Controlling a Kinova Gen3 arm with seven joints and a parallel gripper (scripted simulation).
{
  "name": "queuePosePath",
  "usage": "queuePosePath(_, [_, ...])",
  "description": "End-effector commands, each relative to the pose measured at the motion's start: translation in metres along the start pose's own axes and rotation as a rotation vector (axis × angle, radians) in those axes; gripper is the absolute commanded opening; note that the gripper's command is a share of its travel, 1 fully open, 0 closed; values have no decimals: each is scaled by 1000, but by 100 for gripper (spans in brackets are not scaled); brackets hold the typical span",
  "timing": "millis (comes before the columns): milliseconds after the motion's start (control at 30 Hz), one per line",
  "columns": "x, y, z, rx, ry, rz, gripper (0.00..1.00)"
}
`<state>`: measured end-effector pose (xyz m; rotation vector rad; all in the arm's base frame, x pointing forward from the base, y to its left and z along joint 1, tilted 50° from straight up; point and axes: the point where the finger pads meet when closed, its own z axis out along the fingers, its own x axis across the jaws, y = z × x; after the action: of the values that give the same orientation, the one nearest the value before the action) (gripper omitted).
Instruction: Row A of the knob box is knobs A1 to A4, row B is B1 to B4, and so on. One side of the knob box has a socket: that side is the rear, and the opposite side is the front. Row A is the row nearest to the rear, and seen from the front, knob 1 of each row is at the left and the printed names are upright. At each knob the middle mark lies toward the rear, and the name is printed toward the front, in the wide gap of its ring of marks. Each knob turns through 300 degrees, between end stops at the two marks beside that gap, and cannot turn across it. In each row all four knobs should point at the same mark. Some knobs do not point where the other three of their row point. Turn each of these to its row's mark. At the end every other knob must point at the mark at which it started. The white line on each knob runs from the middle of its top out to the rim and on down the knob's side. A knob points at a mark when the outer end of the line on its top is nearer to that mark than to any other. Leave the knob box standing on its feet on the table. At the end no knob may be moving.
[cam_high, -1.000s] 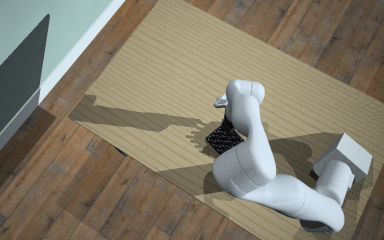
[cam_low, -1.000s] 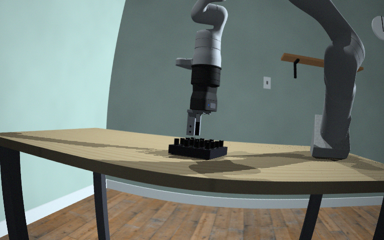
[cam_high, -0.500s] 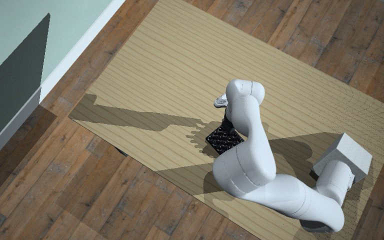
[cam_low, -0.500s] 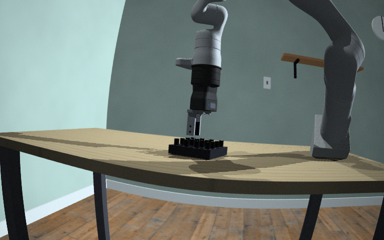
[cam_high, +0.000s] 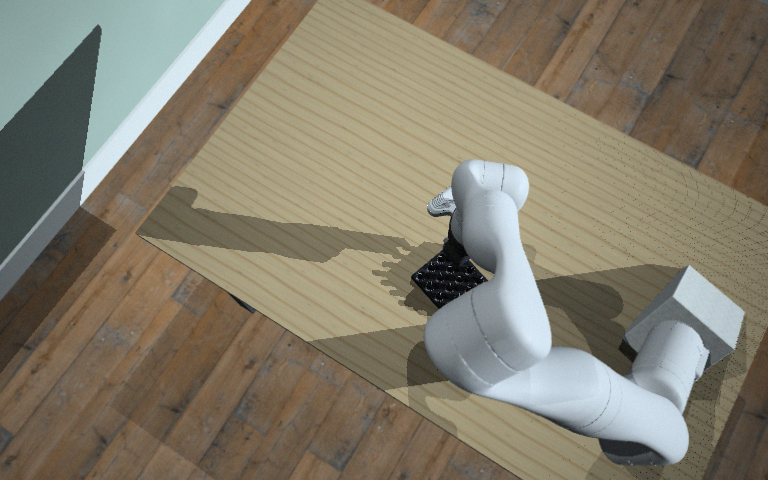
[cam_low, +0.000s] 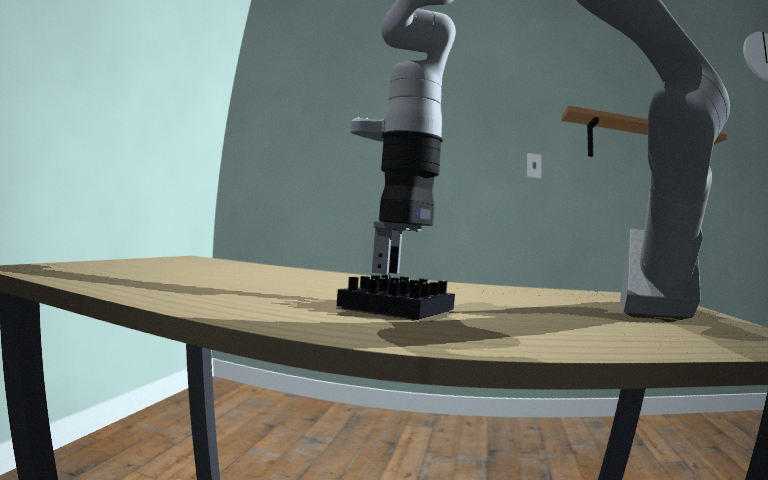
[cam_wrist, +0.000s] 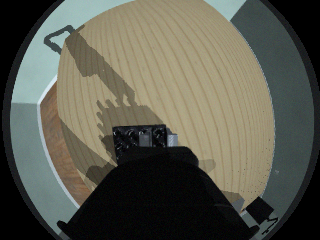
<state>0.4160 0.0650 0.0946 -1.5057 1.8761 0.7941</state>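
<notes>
The black knob box (cam_high: 447, 280) (cam_low: 396, 302) (cam_wrist: 136, 136) stands on its feet on the wooden table (cam_high: 339, 141) (cam_low: 169, 283), its rows of small black knobs pointing up. My gripper (cam_low: 386, 271) hangs upright over the box's far left part, fingertips just above the knob tops and touching none. The fingers stand partly open with nothing between them. In the overhead view the arm hides the fingers and part of the box. The knob lines and printed names are too small to read. In the wrist view the gripper's dark body hides all but one edge of the box.
The arm's grey base block (cam_high: 685, 311) (cam_low: 634, 283) stands on the table to the right of the box, and the arm's elbow (cam_high: 487, 339) arches over the box's near side. The table's front edge (cam_low: 396, 367) lies close to the box.
</notes>
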Motion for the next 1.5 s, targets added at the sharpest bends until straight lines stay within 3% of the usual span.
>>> queuePosePath(0, [0, 0, 1, -1, -1, 1, 46])
queuePosePath(1467, [0, 0, 10, -1, -1, 1, 46])
